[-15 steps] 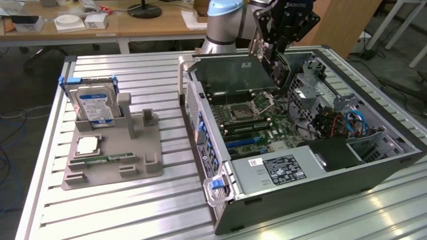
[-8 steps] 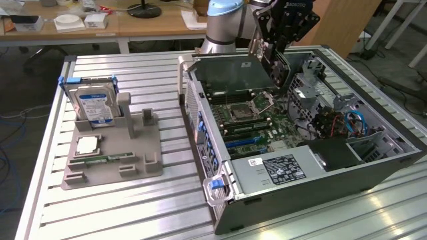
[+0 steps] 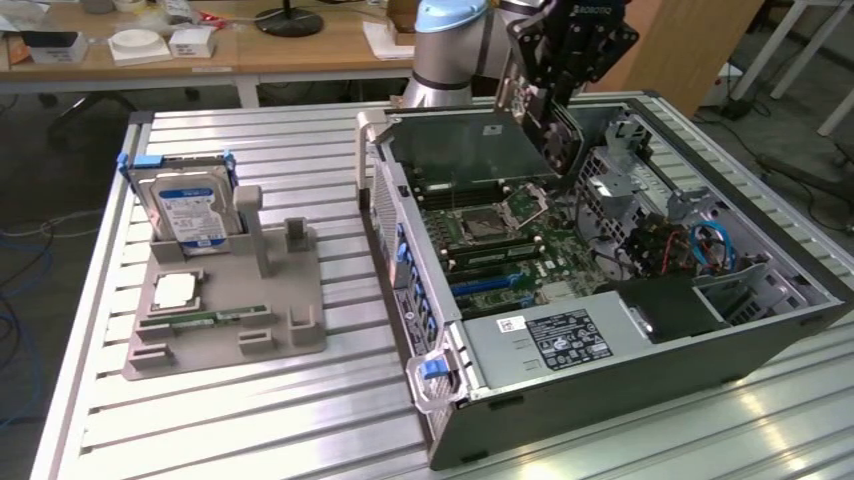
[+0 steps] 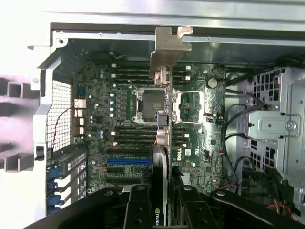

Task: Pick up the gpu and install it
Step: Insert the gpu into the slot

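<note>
- While the gpu [image 3: 541,135] is held in the air over the open computer case [image 3: 747,330], a grey holder [image 3: 287,335] is seen on the table [image 3: 267,430], well apart from the case toward the exterior view's left.
- A blue-labelled hard drive [image 3: 191,210] is stood in the holder and a narrow green RAM stick [image 3: 214,318] is laid in it, both farther from the case than the holder's bare uprights.
- No card is seen in the holder, so the pick-up is judged to be done.
- Above the case's middle, the gpu is pinched on edge by the end effector [image 3: 545,90]. In the wrist view the fingers [image 4: 139,210] are pressed against both faces of the card, and its grey bracket [image 4: 169,45] is turned away from the wrist.
- Inside the case, the motherboard [image 4: 95,109] is exposed, with its CPU socket [image 4: 150,102] under the card's edge and a blue slot [image 4: 128,161] near it.
- The card is seen clear of the board, with its length running across the slot's line, so seating is judged to be left undone.
- Toward the case's side at the exterior view's right, a metal drive cage [image 4: 276,129] and loose cables [image 3: 707,245] are seen, apart from the card.
</note>
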Robot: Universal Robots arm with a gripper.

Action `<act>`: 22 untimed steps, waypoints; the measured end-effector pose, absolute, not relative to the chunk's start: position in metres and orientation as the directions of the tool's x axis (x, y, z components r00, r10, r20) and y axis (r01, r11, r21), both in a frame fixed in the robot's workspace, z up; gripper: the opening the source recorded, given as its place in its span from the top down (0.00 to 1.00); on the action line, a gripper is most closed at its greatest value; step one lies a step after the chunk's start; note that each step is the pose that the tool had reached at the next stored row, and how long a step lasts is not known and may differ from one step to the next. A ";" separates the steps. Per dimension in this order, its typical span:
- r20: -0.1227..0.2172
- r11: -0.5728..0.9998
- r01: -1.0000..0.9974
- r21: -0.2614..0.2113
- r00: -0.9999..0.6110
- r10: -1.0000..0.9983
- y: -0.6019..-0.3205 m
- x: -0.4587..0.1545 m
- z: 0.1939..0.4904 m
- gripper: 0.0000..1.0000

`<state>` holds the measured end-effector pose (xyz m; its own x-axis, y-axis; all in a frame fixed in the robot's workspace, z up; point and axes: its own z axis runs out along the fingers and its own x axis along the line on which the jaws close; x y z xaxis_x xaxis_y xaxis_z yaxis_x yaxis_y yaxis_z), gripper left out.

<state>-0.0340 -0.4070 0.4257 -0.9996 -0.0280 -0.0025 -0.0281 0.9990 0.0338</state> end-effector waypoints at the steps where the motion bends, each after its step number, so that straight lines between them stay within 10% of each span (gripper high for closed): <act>1: -0.002 0.998 -0.046 0.034 -0.999 -0.046 -0.407 -0.034 0.426 0.73; 22: -0.003 0.911 -0.411 0.034 -0.911 -0.411 -0.407 -0.034 0.421 0.73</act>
<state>-0.0339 -0.4070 0.4213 -0.9115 -0.4113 -0.0026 -0.4112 0.9109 0.0339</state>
